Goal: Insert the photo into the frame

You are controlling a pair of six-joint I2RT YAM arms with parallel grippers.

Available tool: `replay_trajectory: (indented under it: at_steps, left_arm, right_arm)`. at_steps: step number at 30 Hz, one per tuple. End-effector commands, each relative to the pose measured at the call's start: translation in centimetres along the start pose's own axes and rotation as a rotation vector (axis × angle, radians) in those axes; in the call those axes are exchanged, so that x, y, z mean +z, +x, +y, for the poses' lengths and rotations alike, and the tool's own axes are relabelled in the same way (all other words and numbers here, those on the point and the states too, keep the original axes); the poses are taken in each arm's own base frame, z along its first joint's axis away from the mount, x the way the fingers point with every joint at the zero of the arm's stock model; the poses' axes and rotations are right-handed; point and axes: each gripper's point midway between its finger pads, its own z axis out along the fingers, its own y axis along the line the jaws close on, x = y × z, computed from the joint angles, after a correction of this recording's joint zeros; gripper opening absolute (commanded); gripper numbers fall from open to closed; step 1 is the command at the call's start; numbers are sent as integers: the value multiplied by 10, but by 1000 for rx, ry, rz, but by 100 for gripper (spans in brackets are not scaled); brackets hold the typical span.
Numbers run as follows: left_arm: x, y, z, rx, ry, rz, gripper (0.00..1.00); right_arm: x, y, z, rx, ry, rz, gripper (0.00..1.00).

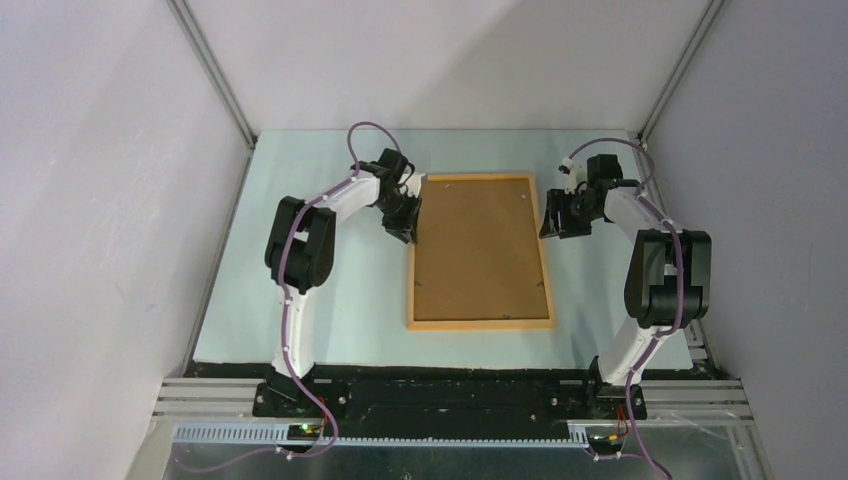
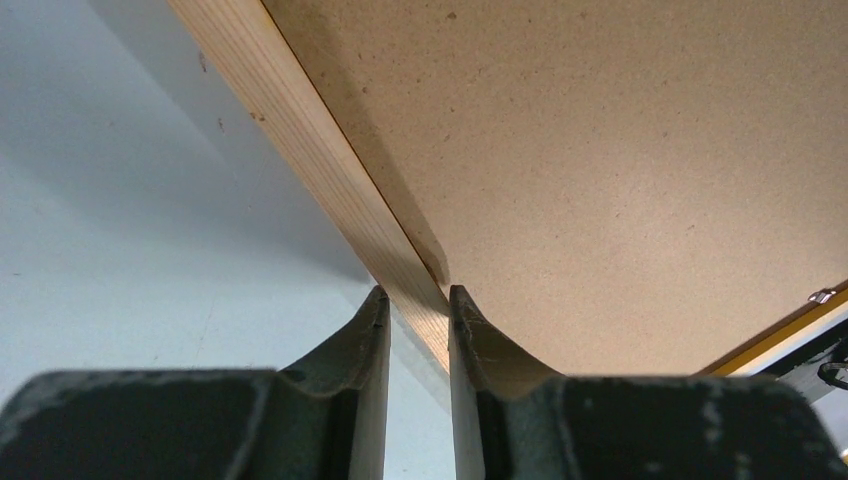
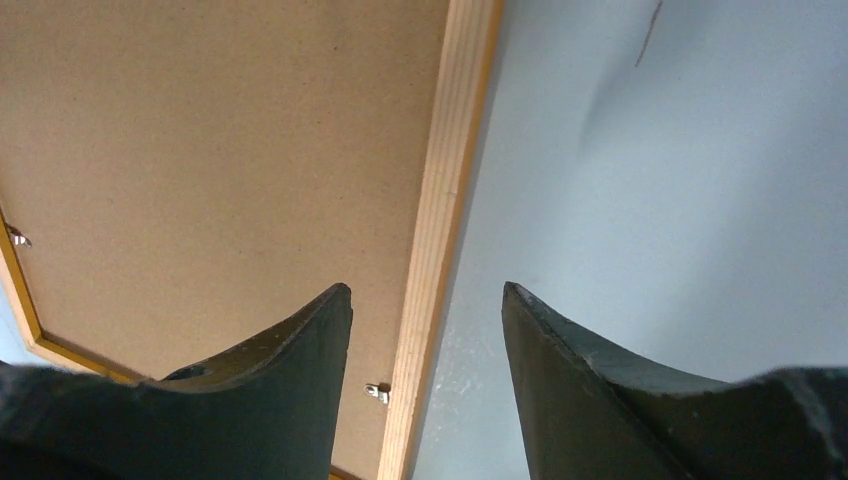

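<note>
On table [image 1: 330, 300], frame [image 1: 480, 322] back-up, long axis near-to-far

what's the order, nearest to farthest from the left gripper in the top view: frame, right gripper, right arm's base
1. frame, its left rail sits inside the left gripper
2. right gripper, across the frame by its right rail
3. right arm's base, at the table's near right edge
</note>
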Motion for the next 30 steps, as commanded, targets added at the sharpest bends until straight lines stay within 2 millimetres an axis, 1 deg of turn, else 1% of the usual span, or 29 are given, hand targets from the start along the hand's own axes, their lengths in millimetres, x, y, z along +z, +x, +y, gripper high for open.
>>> replay_trajectory:
  at_steps: [1,7,14,17,23,26,30]
  left_arm:
    - [-4,23,-12,66,39,48,0]
    - [-13,35,-15,74,49,55,0]
    - [-20,52,-18,90,66,70,0]
    - [-22,58,-20,88,80,75,0]
    - [-24,60,-24,80,95,76,0]
    - [-23,61,-25,74,101,81,0]
    - [-23,60,-25,74,102,80,0]
  right_arm:
    - [-2,-23,-1,1,-7,-66,62]
    - [1,-37,-6,8,13,-102,63]
    - [10,-57,-8,30,3,-112,63]
    - [19,-61,-9,31,1,-101,63]
    - [36,-66,-12,26,10,-78,63]
    - [47,-68,-1,-5,6,-62,63]
    - [59,-71,1,-19,18,-45,63]
